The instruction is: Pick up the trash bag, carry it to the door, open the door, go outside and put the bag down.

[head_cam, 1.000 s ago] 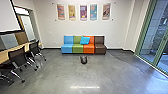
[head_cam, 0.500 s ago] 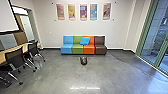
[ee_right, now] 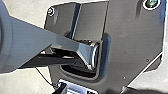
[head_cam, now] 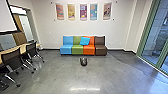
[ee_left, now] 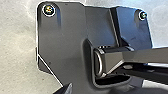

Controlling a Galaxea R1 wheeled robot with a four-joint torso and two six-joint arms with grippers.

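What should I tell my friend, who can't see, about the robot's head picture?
What may be the trash bag, small and dark, sits on a gray floor before a blue, green, orange and brown sofa. Black chairs are left, green-framed glass right.

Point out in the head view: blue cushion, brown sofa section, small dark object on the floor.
Blue cushion [head_cam: 84,41]: head view, middle of its face.
Brown sofa section [head_cam: 100,41]: head view, backrest.
Small dark object [head_cam: 83,63]: head view, lower body.
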